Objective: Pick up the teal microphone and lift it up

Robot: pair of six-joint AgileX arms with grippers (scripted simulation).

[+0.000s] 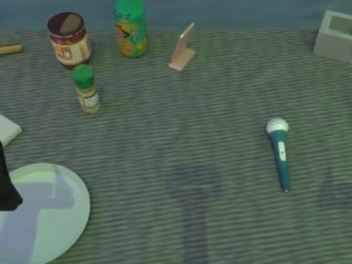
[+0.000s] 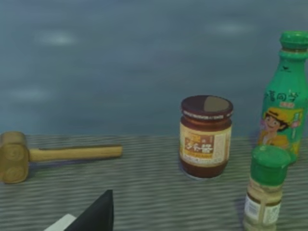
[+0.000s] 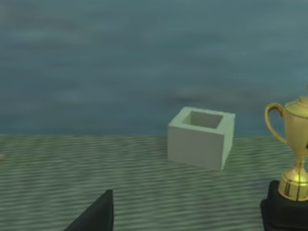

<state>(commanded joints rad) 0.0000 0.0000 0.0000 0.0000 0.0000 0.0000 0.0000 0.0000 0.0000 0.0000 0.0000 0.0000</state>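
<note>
The teal microphone [image 1: 280, 154] lies flat on the desk [image 1: 181, 126] toward the right side, its white-grey head pointing to the far edge and its handle tapering toward the near edge, with nothing touching it. The left end effector [image 1: 7, 190] shows only as a dark shape at the left edge, over the pale plate [image 1: 60, 220]; whether it is released or clenched cannot be told. The right end effector is probably outside the top view; its wrist camera faces a white box [image 3: 202, 137] and a gold trophy [image 3: 293, 154].

Grey-green ribbed tablecloth [image 1: 220, 110] across the table, plain blue-grey wall [image 2: 120, 62] behind, soft shadows
</note>
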